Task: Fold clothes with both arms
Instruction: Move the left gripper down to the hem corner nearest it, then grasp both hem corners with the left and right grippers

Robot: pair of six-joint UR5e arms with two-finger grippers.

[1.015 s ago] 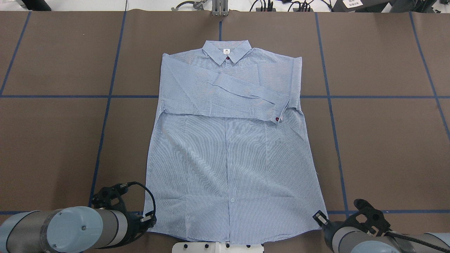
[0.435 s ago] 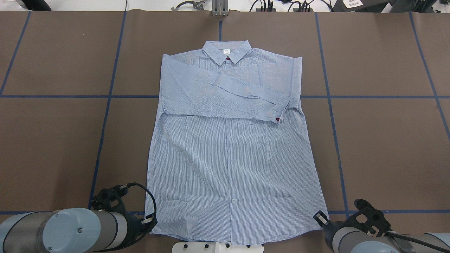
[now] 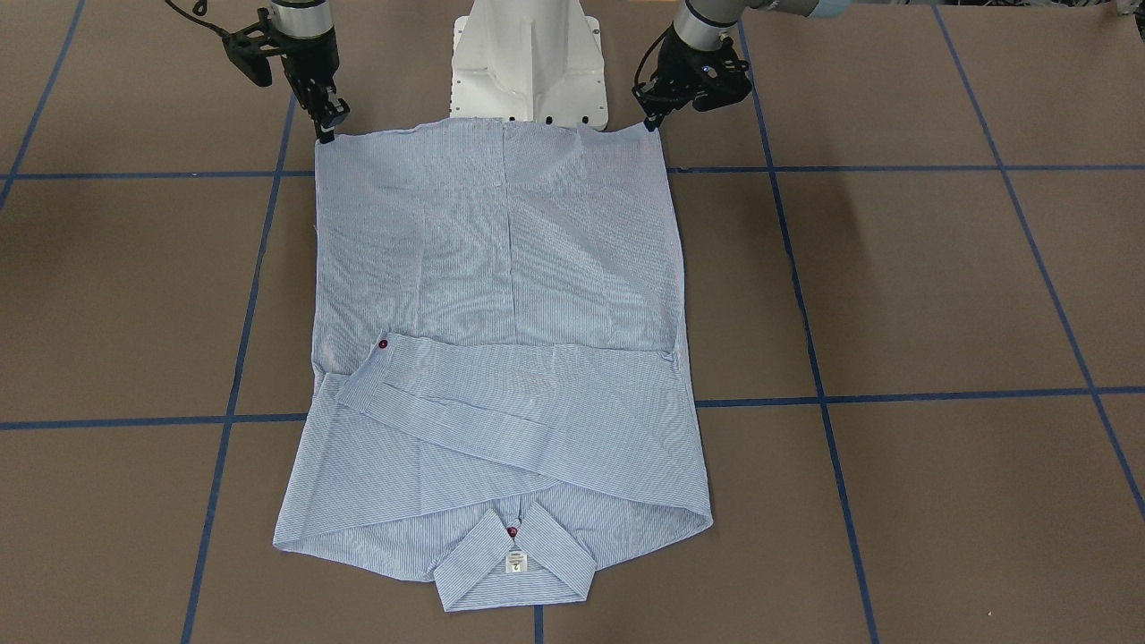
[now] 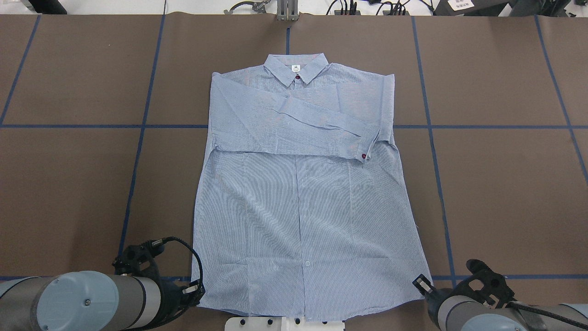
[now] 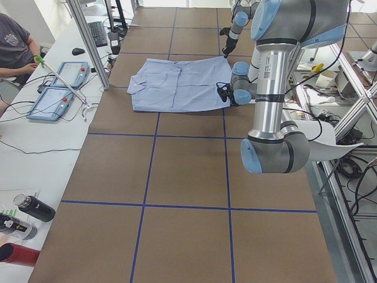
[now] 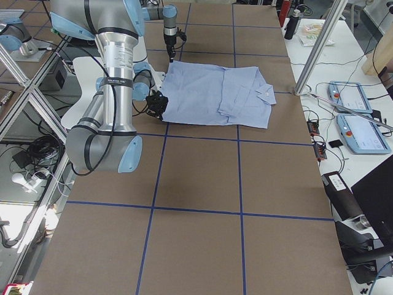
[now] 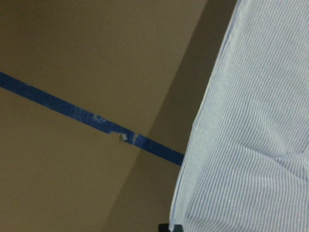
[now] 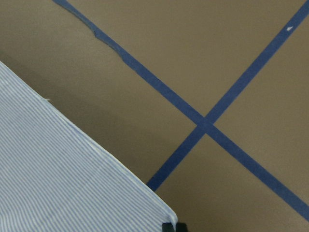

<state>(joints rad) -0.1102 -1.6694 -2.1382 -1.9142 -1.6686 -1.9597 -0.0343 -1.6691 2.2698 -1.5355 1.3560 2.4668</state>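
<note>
Left gripper [image 4: 196, 293]: clamped on the shirt [image 4: 298, 207] at the hem corner on the robot's left. In the wrist view the striped edge runs straight down to the black fingertips [image 7: 166, 228], and the cloth is slightly off the table [image 4: 69, 184] with a shadow under it.
Right gripper [image 4: 420, 285]: pinching the opposite hem corner. In the wrist view the corner ends right at the fingertips [image 8: 168, 228], with a shadow band along the side edge.
Gripper spacing: one at each end of the hem, either side of the white pedestal [image 3: 528, 63], both low at the table's near edge.
Shirt position: front up, spread in the middle of the table. The hem is at the robot's side and reaches the pedestal's edge; the collar [image 4: 296, 66] is at the far side.
Sleeves: both are folded across the chest and overlap. The top one's cuff [image 4: 369, 140], with a dark red button, ends near the shirt's robot-right side edge.
Body panel: mostly flat, with shallow wrinkles between sleeves and hem.
Hem line: fairly straight between the two held corners in the front-facing view.
Table: brown cover with a grid of blue tape lines [image 4: 92, 126]. One cross-line passes under the shirt at sleeve height.
</note>
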